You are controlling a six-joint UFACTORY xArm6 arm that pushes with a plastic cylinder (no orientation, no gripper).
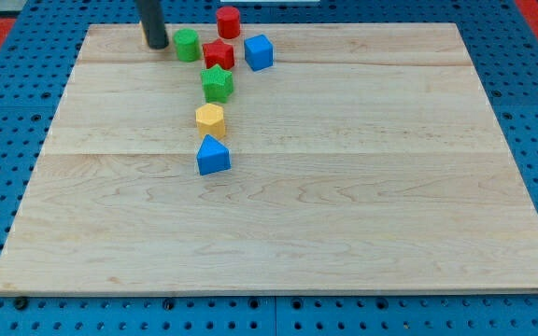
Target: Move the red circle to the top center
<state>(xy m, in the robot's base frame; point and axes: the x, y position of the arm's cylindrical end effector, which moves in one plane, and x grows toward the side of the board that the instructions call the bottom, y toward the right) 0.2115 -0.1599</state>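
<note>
Near the worktop's [362, 233] top edge, left of centre, my tip [156, 44] rests just left of the green circle [187, 45]. No hand shows, only the rod. At the top edge's middle stands the red circle [229, 21], above the red star [219, 54] and blue cube [259, 52]. Toward the centre follow the green star [218, 83], yellow hexagon [210, 119] and blue wedge [213, 155].

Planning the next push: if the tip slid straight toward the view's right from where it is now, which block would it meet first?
Most likely the green circle, just right of my tip with a small gap. The red star lies beyond it; the red circle sits higher, probably off that line.
</note>
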